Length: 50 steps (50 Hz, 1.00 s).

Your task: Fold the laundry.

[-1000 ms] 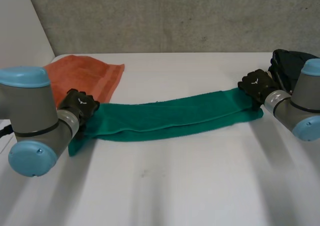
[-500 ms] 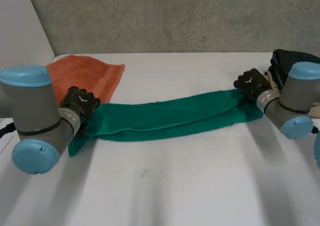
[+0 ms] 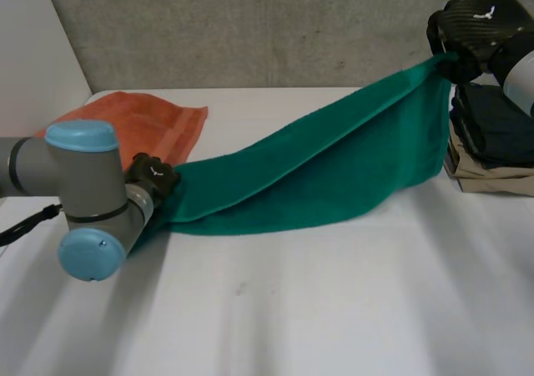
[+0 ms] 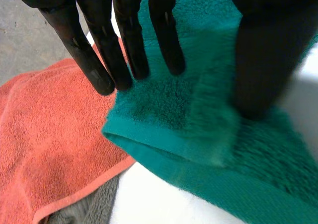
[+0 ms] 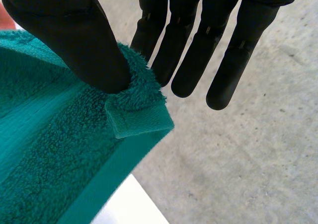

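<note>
"Where's the green towel (image 3: 317, 176)?"

"Strung between the two hands. The right hand (image 3: 476, 27) holds one corner high above the bench (image 3: 334, 309), its thumb squeezing the hemmed corner against straight fingers. From there the towel slopes down, doubled lengthwise, to the left hand (image 3: 153, 176), which is low on the bench."

"Is that one gripping too?"

"It doesn't look so. A ridge of towel at that end lies between its thumb and straight fingers. Its fingertips reach the towel's edge, which lies against the orange towel (image 3: 142, 122). A grey cloth (image 4: 89, 209) peeps out from under the orange one."

"Any writing?"

"A small white mark (image 3: 482, 12) on the back of each hand, too small to read."

"And on the right?"

"A dark garment (image 3: 501, 126) folded on a beige garment (image 3: 492, 180), just beside the hanging towel."
</note>
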Tool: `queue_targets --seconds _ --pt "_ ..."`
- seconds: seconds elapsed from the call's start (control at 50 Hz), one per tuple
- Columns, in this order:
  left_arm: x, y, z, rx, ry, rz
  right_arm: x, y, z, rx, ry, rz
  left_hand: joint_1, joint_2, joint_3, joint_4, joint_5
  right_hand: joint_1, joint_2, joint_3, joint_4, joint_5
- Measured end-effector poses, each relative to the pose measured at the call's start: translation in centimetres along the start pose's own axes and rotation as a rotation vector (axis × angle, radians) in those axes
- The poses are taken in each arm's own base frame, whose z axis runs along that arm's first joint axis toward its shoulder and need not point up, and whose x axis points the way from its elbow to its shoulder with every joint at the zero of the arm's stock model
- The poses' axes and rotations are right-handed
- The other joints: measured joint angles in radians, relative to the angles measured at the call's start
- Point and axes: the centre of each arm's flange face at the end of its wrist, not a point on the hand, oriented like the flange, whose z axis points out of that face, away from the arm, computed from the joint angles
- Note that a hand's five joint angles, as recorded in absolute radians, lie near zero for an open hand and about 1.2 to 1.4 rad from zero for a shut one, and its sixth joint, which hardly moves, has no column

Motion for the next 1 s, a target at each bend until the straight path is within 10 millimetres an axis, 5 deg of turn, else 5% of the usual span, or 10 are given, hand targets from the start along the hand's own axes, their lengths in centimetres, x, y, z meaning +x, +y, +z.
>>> queue_targets --seconds 0.04,0.1,0.34,0.46,0.56,0.6,0.68,0.76,0.9,1.0 --pt "0.1 -0.1 0.3 0.005 -0.001 0.003 0.0 -0.4 -0.3 0.006 0.001 0.009 0.500 0.453 0.460 0.464 0.454 0.000 0.000 0.000 0.000 0.000" --pt "0.0 -0.3 0.7 0.017 -0.004 0.007 -0.1 -0.3 -0.6 0.001 -0.001 0.011 0.555 0.598 0.602 0.606 0.580 0.000 0.000 0.000 0.001 0.000" --pt "-2.3 -3.2 1.4 0.087 -0.015 0.012 -1.3 4.0 0.9 -0.107 0.007 -0.087 0.555 0.624 0.627 0.633 0.584 0.000 0.000 0.000 0.003 0.000" --pt "-4.9 -7.0 2.1 0.177 -0.079 0.011 -1.5 4.8 3.8 -0.072 0.075 -0.148 0.555 0.625 0.629 0.636 0.584 0.000 0.000 0.008 0.003 0.000" --pt "-7.6 -11.1 2.3 0.312 -0.190 -0.003 -0.2 3.2 6.8 0.083 0.208 -0.177 0.555 0.627 0.630 0.637 0.584 0.000 0.000 0.009 0.004 0.000" --pt "-10.0 -14.3 1.5 0.431 -0.292 -0.036 1.4 1.2 8.4 0.226 0.337 -0.162 0.555 0.627 0.631 0.637 0.584 0.000 0.000 0.009 0.004 0.001" --pt "-14.7 -19.7 -2.1 0.676 -0.485 -0.181 4.4 -2.7 9.1 0.490 0.548 -0.057 0.555 0.627 0.631 0.637 0.584 0.000 0.000 0.009 0.004 0.007" --pt "-17.0 -22.1 -4.9 0.831 -0.553 -0.322 5.4 -4.7 8.6 0.632 0.616 0.029 0.555 0.627 0.631 0.637 0.584 0.000 0.000 0.009 0.004 0.012" --pt "-15.1 -21.2 -3.9 0.843 -0.458 -0.405 3.5 -3.9 7.6 0.594 0.528 0.075 0.555 0.627 0.631 0.637 0.584 0.000 0.000 0.009 0.004 0.012" --pt "-10.1 -16.7 -0.3 0.668 -0.315 -0.362 0.5 0.5 6.6 0.402 0.398 0.089 0.555 0.627 0.631 0.638 0.584 0.000 0.000 0.009 0.004 0.012"
